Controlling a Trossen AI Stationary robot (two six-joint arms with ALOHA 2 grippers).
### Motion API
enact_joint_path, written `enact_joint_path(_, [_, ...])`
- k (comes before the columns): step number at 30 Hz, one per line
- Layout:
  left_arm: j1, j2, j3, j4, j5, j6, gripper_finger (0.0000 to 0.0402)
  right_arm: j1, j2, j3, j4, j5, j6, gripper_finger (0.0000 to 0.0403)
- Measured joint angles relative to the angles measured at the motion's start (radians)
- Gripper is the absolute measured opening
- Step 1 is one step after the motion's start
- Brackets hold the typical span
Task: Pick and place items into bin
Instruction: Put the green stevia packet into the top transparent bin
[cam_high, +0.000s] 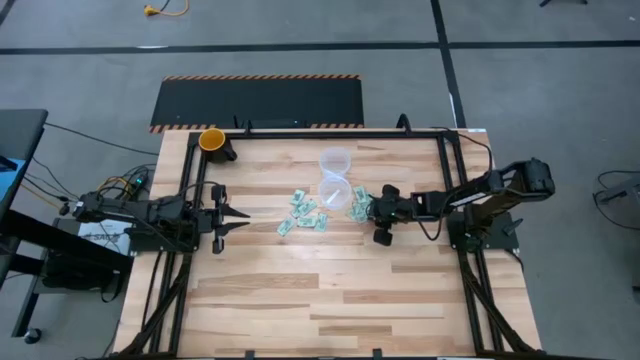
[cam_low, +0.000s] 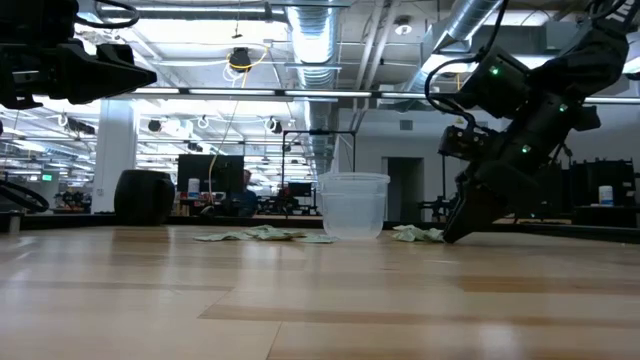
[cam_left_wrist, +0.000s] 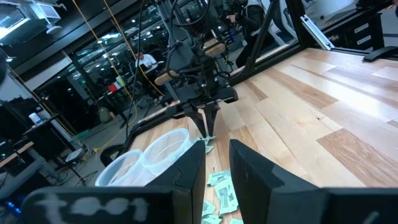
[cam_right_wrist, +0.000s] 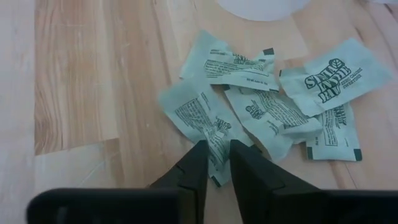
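Packets: small flat green-and-white packets lie on the wooden worktop (cam_high: 330, 290) in two loose clusters — a larger cluster (cam_high: 304, 214) left of the cups and a smaller cluster (cam_high: 358, 204) to their right, under the right arm's reach.
Packet at the fingertips: one crumpled packet (cam_right_wrist: 202, 121) of the right cluster lies flat on the wood; the right hand's fingertips straddle its near edge, and its neighbours overlap each other just beside it.
Right hand: the right hand (cam_right_wrist: 214, 151) is down at the worktop, its fingers narrowed to a thin gap on that packet's edge — the packet is not lifted. In the low view the same hand (cam_low: 462, 232) tilts steeply down to the surface.
Left hand: the left hand (cam_high: 243, 216) hovers above the worktop, left of the larger cluster, fingers (cam_left_wrist: 186, 180) set a narrow way apart and holding nothing.
Cups: two clear plastic cups (cam_high: 335, 175) stand upright and touching, between the clusters.
Black mug: a black mug with an orange inside (cam_high: 212, 139) sits at the worktop's far left corner.
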Motion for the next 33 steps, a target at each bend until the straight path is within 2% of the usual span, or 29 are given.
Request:
enact_joint_path(7, [0.0,0.0,0.0,0.0,0.0,0.0,0.0062,0.0,0.0,-0.002,0.003,-0.014,0.001,0.0006])
enact_joint_path(13, [0.0,0.0,0.0,0.0,0.0,0.0,0.0062,0.003,0.004,0.02,-0.018,-0.034,0.002,0.001])
enact_joint_path(17, [0.0,0.0,0.0,0.0,0.0,0.0,0.0062,0.022,0.007,0.06,-0.035,-0.106,-0.034,0.0004])
enact_joint_path(33, [0.0,0.0,0.0,0.0,0.0,0.0,0.0062,0.061,0.007,0.36,-0.418,-0.105,-0.23,0.0001])
